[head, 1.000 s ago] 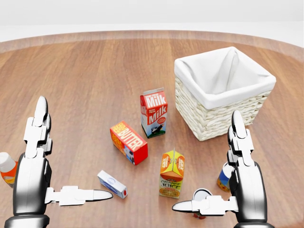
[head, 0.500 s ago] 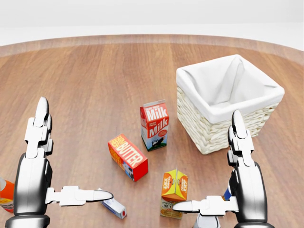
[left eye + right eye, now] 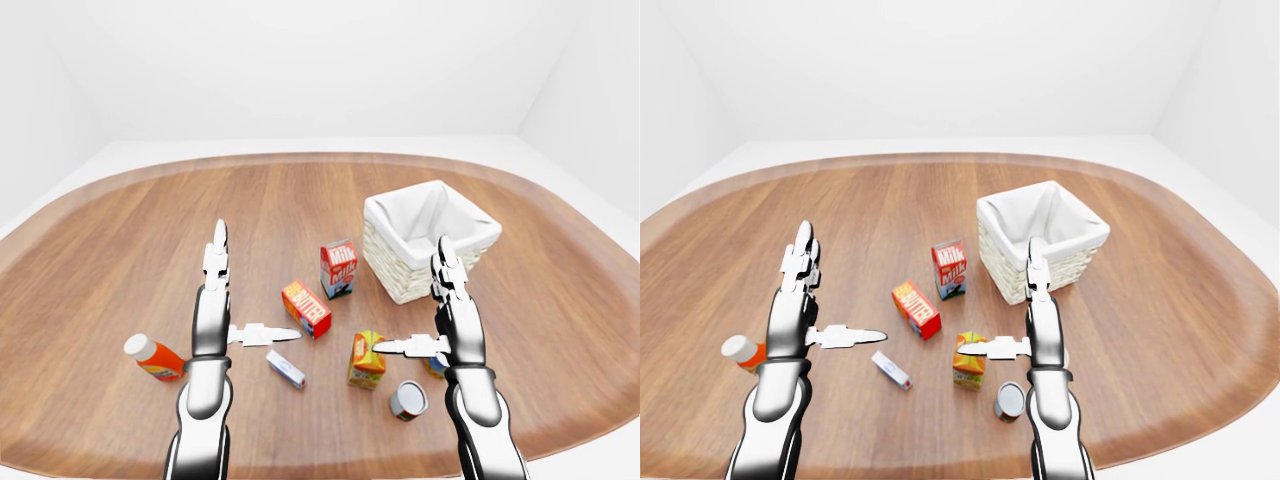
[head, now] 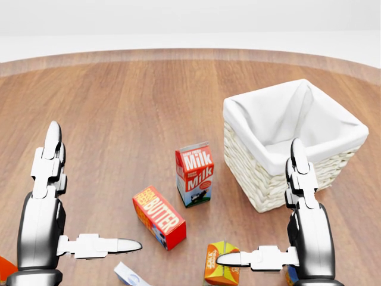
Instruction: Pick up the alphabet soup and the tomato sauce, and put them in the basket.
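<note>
**Hands raised, nothing grasped yet**

Over the round wooden table (image 3: 120,230) I hold both arms up, each with fingers spread and nothing between them. My left robot hand (image 3: 222,312) hovers above bare wood with its thumb pointing toward the butter box (image 3: 306,308). My right robot hand (image 3: 432,320) hangs with its thumb over the orange juice carton (image 3: 365,360). I judge this a ready posture: the palms stay high so they clear the upright cartons while I line up on the cans.

One can (image 3: 408,400) stands upright with its silver top showing, just below my right robot hand in the left-eye view. A second, blue-labelled can (image 3: 436,366) peeks out beside my right wrist, mostly hidden by the arm. These look like the soup and the sauce, though I cannot read which is which. Both sit near my right side, so that hand should do the reaching.

The basket (image 3: 385,265), lined in white cloth and empty, stands above my right robot hand in the view, apart from both cans, with the milk carton (image 3: 338,268) just to its left. A bottle (image 3: 153,357) and a small white box (image 3: 285,369) lie by my left arm, no part of this job.
</note>
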Robot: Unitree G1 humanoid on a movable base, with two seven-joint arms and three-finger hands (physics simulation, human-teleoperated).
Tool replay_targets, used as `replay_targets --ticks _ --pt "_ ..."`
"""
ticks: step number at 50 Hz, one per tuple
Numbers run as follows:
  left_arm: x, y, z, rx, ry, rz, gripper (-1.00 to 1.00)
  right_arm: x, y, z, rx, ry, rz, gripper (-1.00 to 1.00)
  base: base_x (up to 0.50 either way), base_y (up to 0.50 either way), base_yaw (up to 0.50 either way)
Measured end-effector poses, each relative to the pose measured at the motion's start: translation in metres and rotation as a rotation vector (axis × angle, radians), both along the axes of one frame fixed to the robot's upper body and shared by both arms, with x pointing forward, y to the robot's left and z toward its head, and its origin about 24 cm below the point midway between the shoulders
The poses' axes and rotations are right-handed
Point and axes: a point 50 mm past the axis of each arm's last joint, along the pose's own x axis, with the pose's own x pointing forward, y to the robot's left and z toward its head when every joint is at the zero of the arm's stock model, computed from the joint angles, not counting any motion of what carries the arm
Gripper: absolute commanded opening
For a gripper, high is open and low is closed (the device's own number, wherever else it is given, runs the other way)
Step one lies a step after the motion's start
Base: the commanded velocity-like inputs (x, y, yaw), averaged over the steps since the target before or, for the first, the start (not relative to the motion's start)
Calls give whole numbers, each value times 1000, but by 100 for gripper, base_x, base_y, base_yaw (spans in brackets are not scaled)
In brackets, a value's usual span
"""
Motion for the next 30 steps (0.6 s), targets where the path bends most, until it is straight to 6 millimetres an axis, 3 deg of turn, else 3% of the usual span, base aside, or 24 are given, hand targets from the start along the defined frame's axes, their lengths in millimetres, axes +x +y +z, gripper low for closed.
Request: replay_targets --ticks 17,30 --pt "0 0 0 -1 2 0 100 0 0 0 0 0 0 100 17 0 0" --pt "0 0 -1 -3 3 -2 100 0 0 -1 -1 3 2 100 1 0 0"
